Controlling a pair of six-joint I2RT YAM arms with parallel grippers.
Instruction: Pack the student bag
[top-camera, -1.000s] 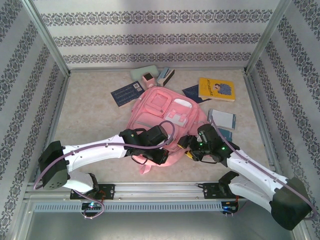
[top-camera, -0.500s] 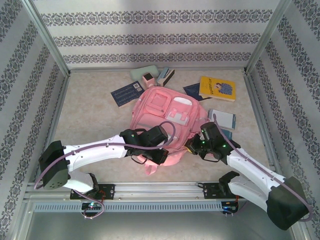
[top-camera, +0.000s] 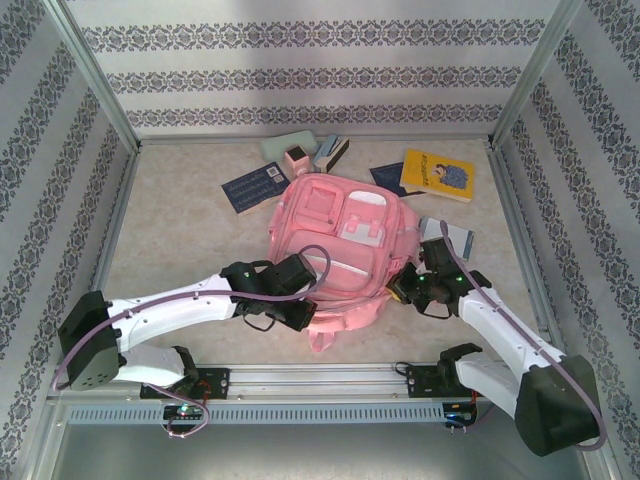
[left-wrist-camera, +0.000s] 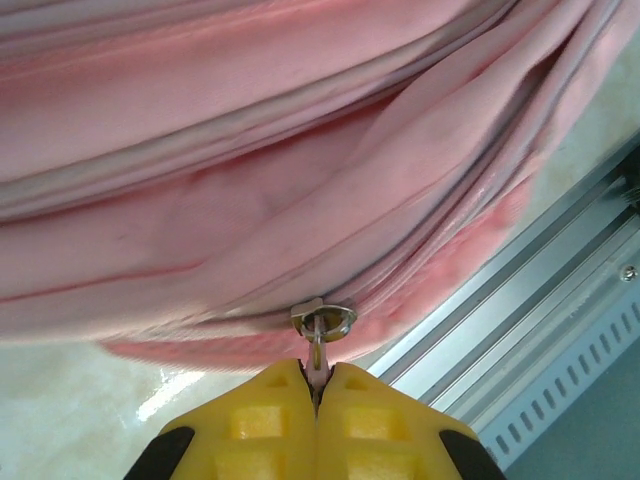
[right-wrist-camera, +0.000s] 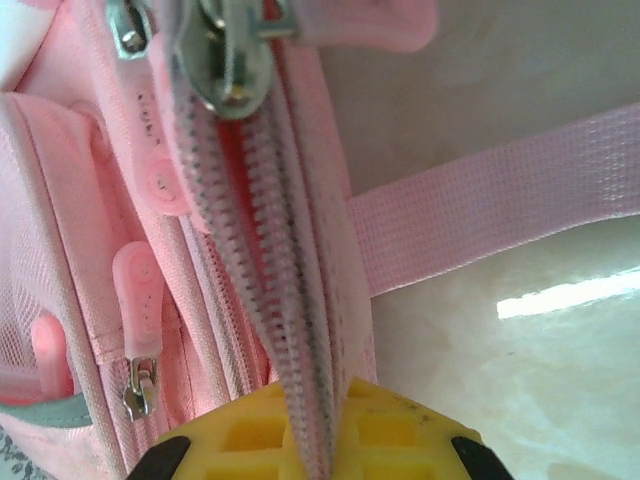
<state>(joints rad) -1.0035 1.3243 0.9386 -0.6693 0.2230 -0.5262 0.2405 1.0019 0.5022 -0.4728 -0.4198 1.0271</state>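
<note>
- Lying flat in the middle of the table (top-camera: 170, 235), front pockets up, the student bag (top-camera: 340, 240) has its lower edge just beside the arm bases.
- The left gripper (left-wrist-camera: 318, 378) is pressed fully together, and between its yellow tips it pinches the thin metal zipper pull (left-wrist-camera: 317, 350) that hangs from the slider (left-wrist-camera: 323, 320) on the bag's near edge.
- The right gripper (right-wrist-camera: 313, 405) is also closed, and it clamps the zipper band (right-wrist-camera: 262, 270) on the right side of the bag, beside a pink strap (right-wrist-camera: 500, 210).
- I judge that the step in hand is opening the main compartment: one side holds the pull and the other holds the fabric firm.
- The next move probably calls for drawing the slider along the teeth while the right grip gives counter-tension, so that the soft bag does not slide with it.
- The things to pack wait on the table behind the bag, among them a yellow book (top-camera: 437, 175) and a dark notebook (top-camera: 255, 187).
- The top view gives the layout but hides the left fingertips against the bag.
- The wrist views show the two grips clearly, yet nothing of the books.
- Whether the teeth in the right wrist view are already parted, I cannot tell.
</note>
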